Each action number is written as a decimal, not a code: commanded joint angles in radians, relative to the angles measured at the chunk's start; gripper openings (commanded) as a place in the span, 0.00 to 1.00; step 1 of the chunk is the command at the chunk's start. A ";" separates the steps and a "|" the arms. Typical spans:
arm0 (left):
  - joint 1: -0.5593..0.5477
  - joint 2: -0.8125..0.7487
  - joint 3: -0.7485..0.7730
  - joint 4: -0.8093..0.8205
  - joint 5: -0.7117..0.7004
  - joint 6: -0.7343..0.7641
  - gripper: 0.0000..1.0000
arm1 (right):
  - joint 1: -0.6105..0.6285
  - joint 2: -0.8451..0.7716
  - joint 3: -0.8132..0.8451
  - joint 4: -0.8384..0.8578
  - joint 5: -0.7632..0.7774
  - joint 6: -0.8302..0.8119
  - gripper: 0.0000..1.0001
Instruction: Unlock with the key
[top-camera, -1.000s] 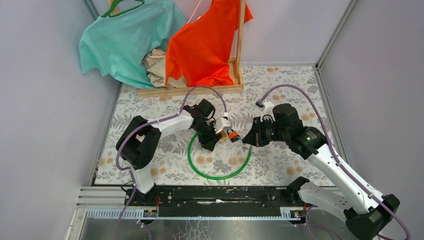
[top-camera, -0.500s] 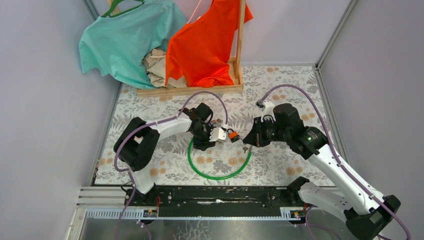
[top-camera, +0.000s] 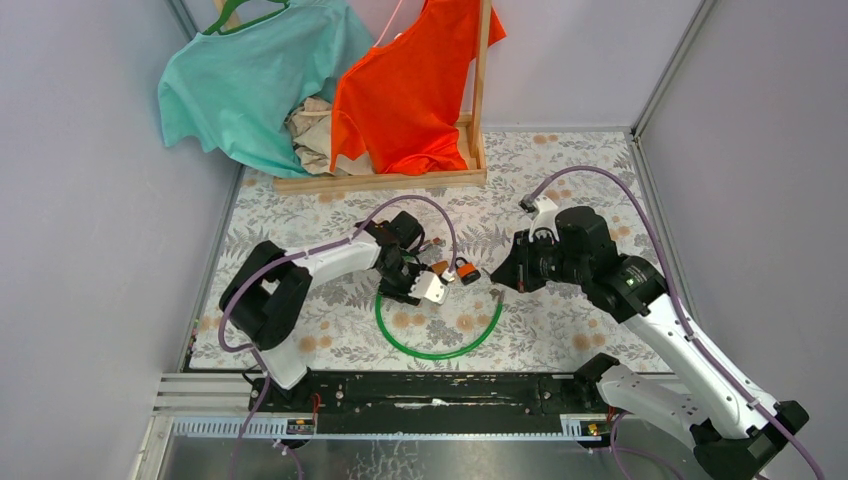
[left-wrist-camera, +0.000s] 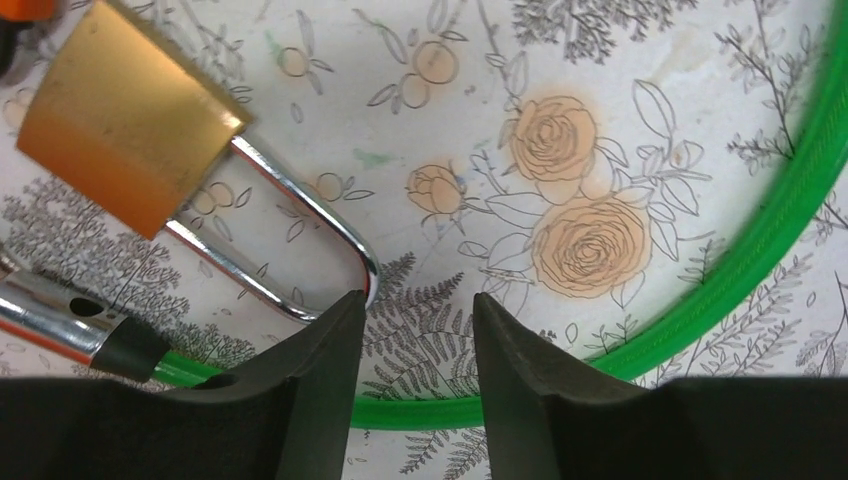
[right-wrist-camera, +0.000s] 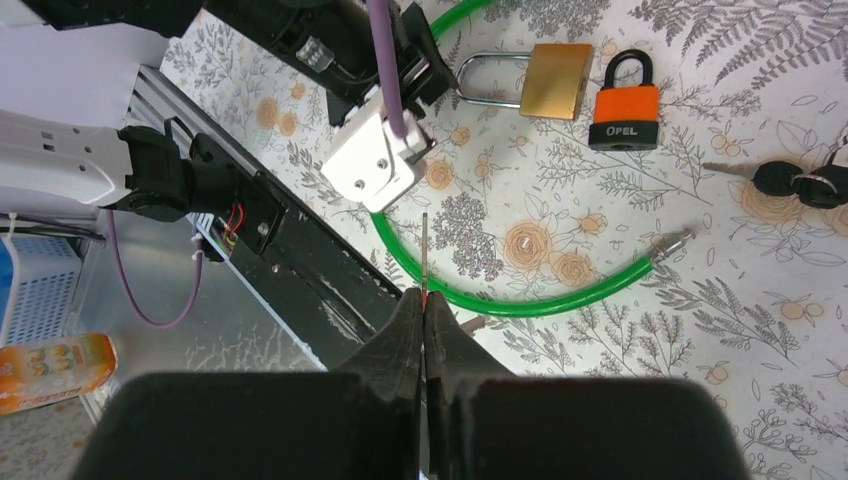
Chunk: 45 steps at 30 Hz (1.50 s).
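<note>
A brass padlock (left-wrist-camera: 120, 120) lies on the floral mat with its steel shackle (left-wrist-camera: 300, 240) shut; it also shows in the right wrist view (right-wrist-camera: 556, 80) and the top view (top-camera: 440, 268). An orange padlock (right-wrist-camera: 626, 105) lies right beside it (top-camera: 466, 270). My left gripper (left-wrist-camera: 415, 300) is open and empty, its left fingertip at the shackle's bend. My right gripper (right-wrist-camera: 424, 295) is shut on a thin key blade (right-wrist-camera: 424, 250) that sticks out edge-on, held above the mat to the right of the padlocks (top-camera: 503, 284).
A green cable (right-wrist-camera: 520, 300) curves on the mat below the padlocks, with a metal end pin (right-wrist-camera: 672, 240). A bunch of black-headed keys (right-wrist-camera: 800, 182) lies near the orange padlock. A wooden rack with teal and orange shirts (top-camera: 400, 90) stands at the back.
My left gripper has drawn back down and to the left, off the brass padlock. My right gripper has stayed almost still with the key. The padlocks stay put.
</note>
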<state>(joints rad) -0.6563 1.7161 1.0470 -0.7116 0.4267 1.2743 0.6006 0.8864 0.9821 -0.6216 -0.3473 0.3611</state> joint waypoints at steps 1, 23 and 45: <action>-0.021 0.008 0.008 -0.076 0.002 0.131 0.48 | -0.005 -0.014 0.056 -0.017 0.042 -0.023 0.00; -0.053 0.023 0.103 -0.143 -0.135 0.257 0.45 | -0.005 -0.013 0.069 -0.030 0.050 -0.031 0.00; -0.103 0.109 0.047 -0.067 -0.209 0.329 0.33 | -0.005 -0.044 0.057 -0.054 0.083 -0.031 0.00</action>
<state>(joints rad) -0.7277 1.8095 1.1309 -0.7746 0.2016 1.6043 0.6006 0.8501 1.0012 -0.6701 -0.2775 0.3435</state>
